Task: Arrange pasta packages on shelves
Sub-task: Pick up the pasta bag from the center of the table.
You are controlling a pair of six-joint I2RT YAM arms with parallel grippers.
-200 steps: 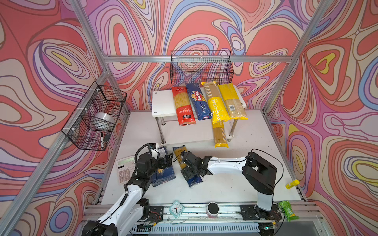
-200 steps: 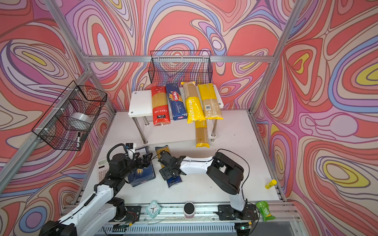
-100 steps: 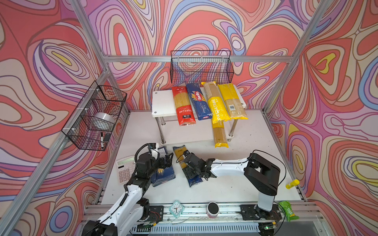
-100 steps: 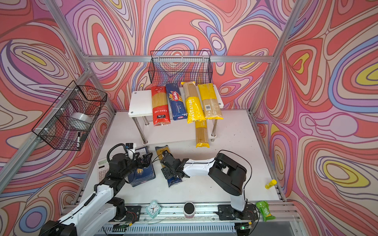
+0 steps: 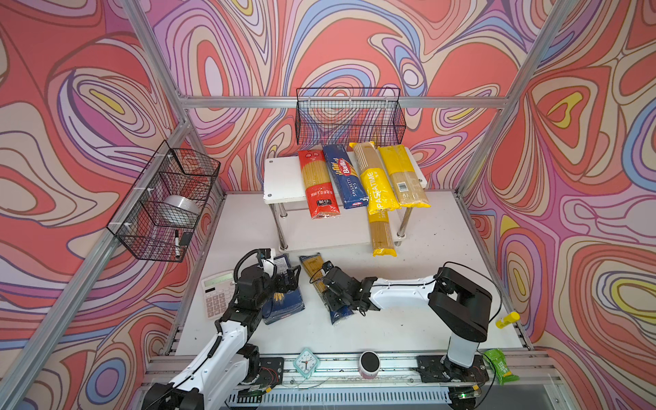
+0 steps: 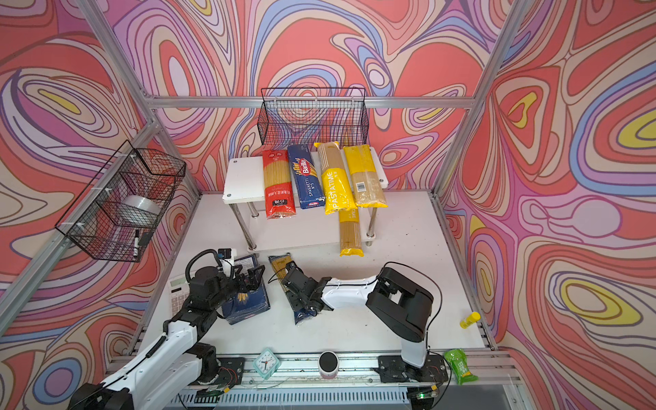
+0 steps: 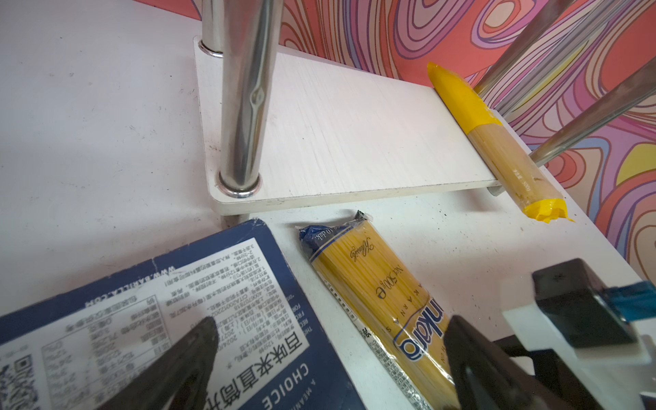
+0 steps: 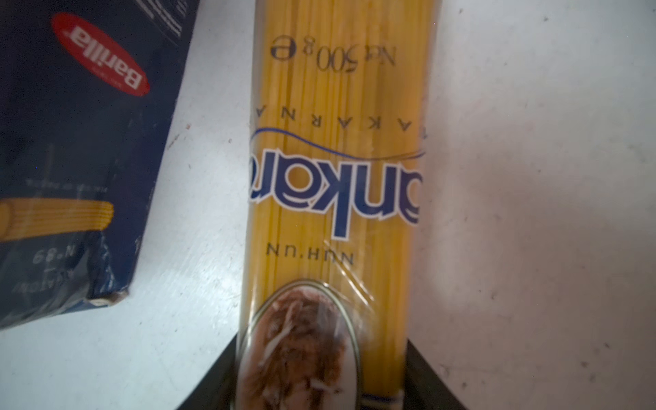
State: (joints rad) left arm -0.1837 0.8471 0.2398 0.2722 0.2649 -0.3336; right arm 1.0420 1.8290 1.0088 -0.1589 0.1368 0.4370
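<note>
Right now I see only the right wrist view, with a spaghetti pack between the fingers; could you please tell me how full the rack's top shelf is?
Observer: The top shelf holds four packs side by side, with bare board at the left arm's end.
Operator: And the lower shelf?
Observer: The lower shelf holds one yellow pack at the right arm's end, overhanging the front edge.
Operator: Where is the left gripper?
Observer: The left gripper is open above the blue box beside your spaghetti pack.
</note>
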